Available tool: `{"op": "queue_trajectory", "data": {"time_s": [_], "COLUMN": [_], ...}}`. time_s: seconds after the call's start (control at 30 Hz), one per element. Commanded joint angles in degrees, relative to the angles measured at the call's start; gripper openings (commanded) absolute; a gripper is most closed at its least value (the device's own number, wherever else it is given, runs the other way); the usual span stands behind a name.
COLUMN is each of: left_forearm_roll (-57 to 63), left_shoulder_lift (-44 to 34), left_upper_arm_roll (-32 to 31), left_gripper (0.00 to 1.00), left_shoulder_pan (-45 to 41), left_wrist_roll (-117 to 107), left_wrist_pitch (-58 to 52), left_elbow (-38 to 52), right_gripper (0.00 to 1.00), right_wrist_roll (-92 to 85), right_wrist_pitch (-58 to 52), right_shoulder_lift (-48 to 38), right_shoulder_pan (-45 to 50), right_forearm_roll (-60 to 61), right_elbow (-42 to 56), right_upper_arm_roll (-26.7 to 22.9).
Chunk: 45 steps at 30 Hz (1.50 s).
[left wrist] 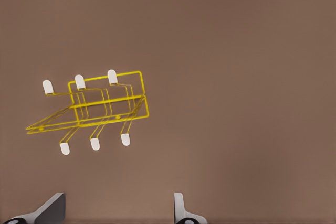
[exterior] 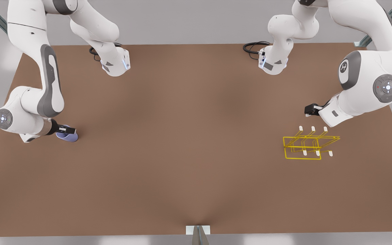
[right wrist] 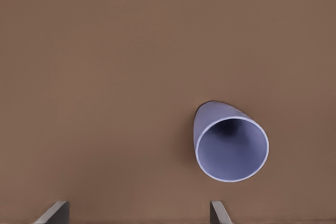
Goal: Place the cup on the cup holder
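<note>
Lavender cup (exterior: 67, 135) stands on the brown tabletop (exterior: 189, 143) under the wide-open right end effector (exterior: 67, 130). Left end effector (exterior: 312, 110), also spread wide, hovers near the holder (exterior: 310, 143).

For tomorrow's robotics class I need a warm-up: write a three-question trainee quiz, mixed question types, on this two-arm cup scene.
1. True or false: the cup already hangs on the cup holder.
2. Which gripper is by the cup? A) left B) right
3. Fill in: the left gripper hovers by the ____.

Key: 1 false, it rests on the table; 2 B, the right gripper, fingers open; 3 cup holder.
</note>
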Motion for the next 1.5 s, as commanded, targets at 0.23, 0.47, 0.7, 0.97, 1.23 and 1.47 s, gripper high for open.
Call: {"op": "queue_trajectory", "data": {"time_s": [0.23,0.47,0.7,0.97,1.23,1.47], "left_forearm_roll": [0.05,0.05,0.05,-0.04,0.4,0.75], "left_shoulder_lift": [0.5,0.24,0.67,-1.87,1.64,1.12], "left_upper_arm_roll": [0.01,0.01,0.01,-1.04,-0.6,-0.08], "left_gripper": [1.0,1.0,1.0,1.0,1.0,1.0], "left_shoulder_pan": [0.01,0.01,0.01,-0.08,0.01,0.01], "left_wrist_roll": [0.16,0.16,0.16,0.33,0.51,-0.02], "left_wrist_pitch": [-0.05,0.13,0.22,-1.71,1.27,4.17], "left_elbow": [-0.66,-0.84,-1.02,-0.84,-0.75,-0.31], "right_gripper": [1.0,0.24,0.21,0.21,0.21,0.21], "right_wrist_roll": [-12.24,-11.89,-11.62,-10.39,23.53,48.74], "right_wrist_pitch": [20.57,20.58,20.4,16.01,3.96,21.54], "right_shoulder_lift": [6.65,8.15,7.88,5.51,8.23,33.8], "right_shoulder_pan": [-4.7,-4.79,-4.96,-3.91,23.16,47.86], "right_forearm_roll": [-1.72,-4.36,-4.27,-1.38,38.52,63.67], "right_elbow": [-6.46,-7.78,-7.08,-3.04,14.01,49.95], "right_upper_arm_roll": [-0.08,-0.08,-0.08,0.53,1.15,1.23]}}
